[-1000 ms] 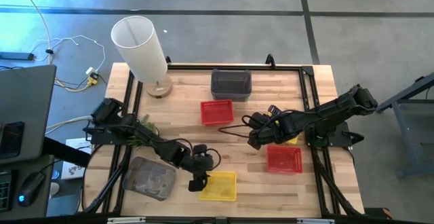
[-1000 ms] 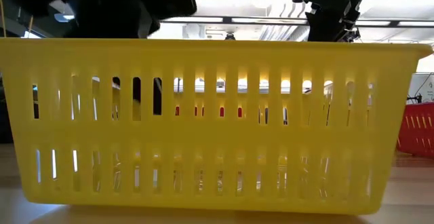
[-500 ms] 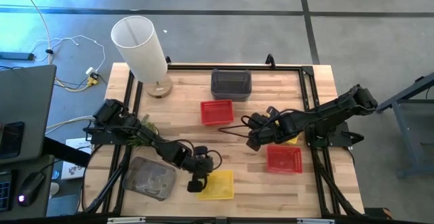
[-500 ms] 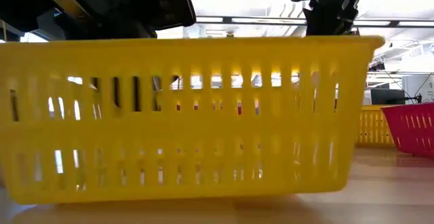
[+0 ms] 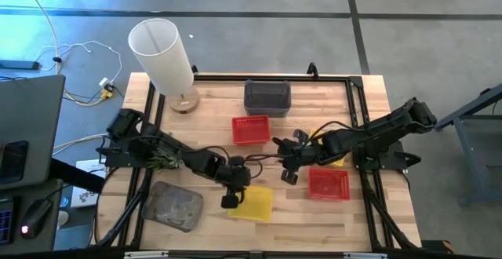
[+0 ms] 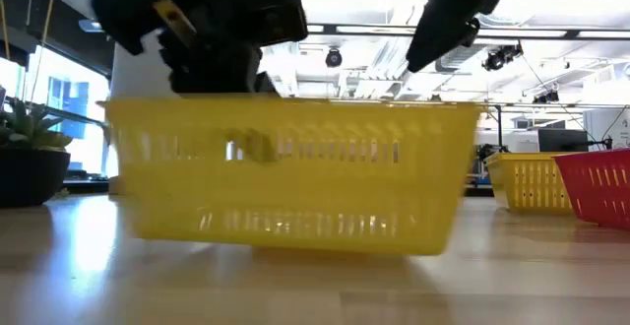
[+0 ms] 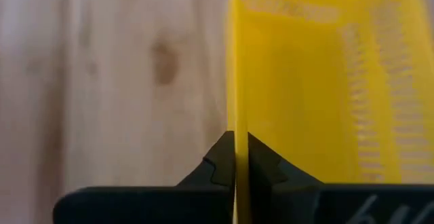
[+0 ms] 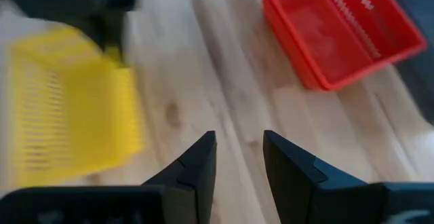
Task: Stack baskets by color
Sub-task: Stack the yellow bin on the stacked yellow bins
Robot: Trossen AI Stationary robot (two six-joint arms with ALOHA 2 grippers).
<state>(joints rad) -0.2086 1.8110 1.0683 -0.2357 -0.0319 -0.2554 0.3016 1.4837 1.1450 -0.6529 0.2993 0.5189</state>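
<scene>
Yellow basket (image 5: 252,202), one thin wall pinched edge-on in shut left jaws (image 7: 236,157) for carrying toward matching yellow; right jaws (image 8: 235,157) parted, empty, hovering just beside.

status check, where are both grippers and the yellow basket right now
Left gripper shut on yellow basket wall, near the table's front edge. Right gripper open, empty, hovering between the two red baskets. Nothing between the grippers.

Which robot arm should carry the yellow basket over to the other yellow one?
Probably the left. Its end effector is already shut on the wall of the yellow basket. The right end effector is open with nothing in it, hovering between that and the other yellow basket.
</scene>
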